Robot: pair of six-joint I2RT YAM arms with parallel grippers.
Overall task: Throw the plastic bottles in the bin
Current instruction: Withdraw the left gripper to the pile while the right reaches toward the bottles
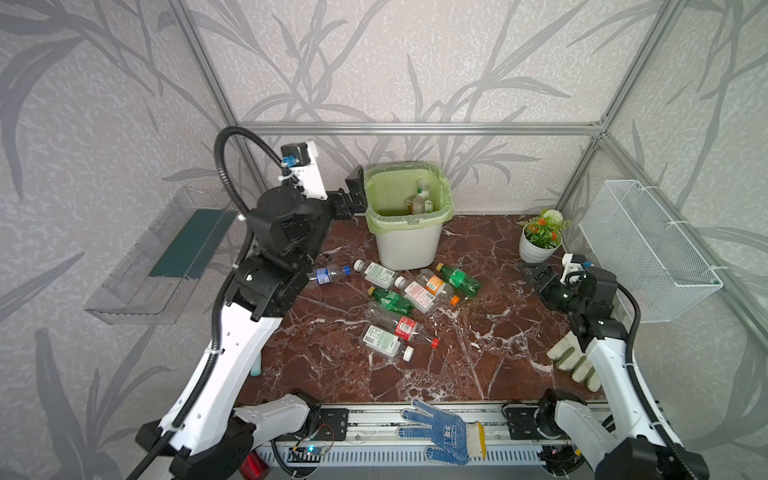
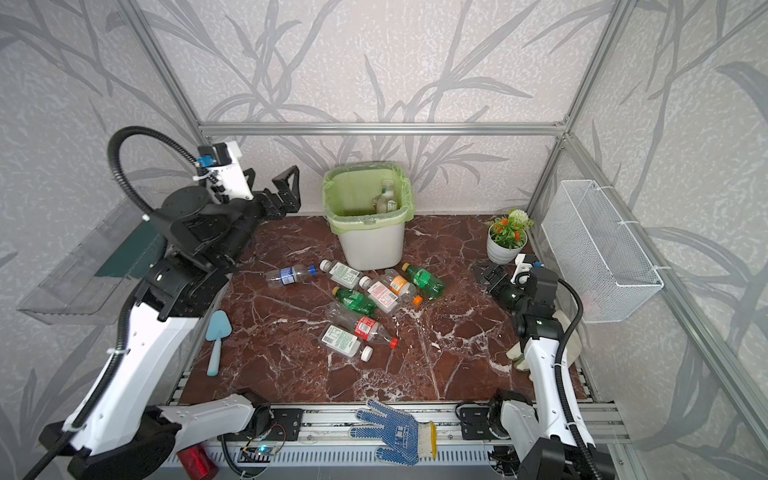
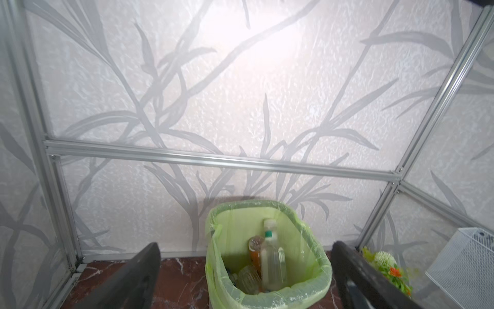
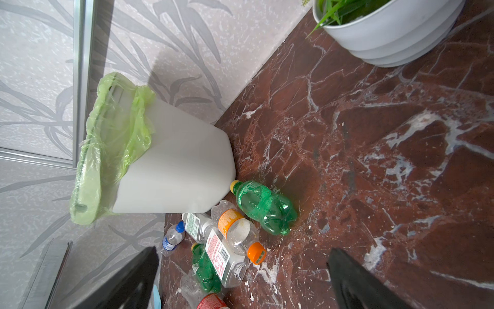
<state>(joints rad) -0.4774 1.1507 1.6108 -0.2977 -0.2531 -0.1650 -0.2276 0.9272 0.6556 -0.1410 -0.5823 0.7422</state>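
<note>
The bin [image 1: 409, 249] [image 2: 370, 249], white with a light green bag, stands at the back wall. It holds plastic bottles [image 1: 422, 199] [image 3: 272, 256], one clear and upright. Several more plastic bottles [image 1: 399, 326] [image 2: 424, 280] [image 4: 263, 206] lie on the marble in front of it, clear and green. My left gripper [image 1: 356, 192] [image 2: 291, 189] [image 3: 246, 244] hangs open and empty beside the bin's left rim [image 3: 270, 294]. Low at the right, my right gripper [image 1: 530, 272] [image 2: 484, 272] [image 4: 243, 250] is open and empty, facing the bottle pile and the bin [image 4: 173, 166].
A white pot of flowers [image 1: 538, 245] sits behind the right gripper, a wire basket [image 1: 648, 249] hangs on the right wall. White gloves [image 1: 575, 361] lie by the right arm, a blue dotted glove [image 1: 444, 432] on the front rail, a light blue trowel [image 2: 216, 345] at left.
</note>
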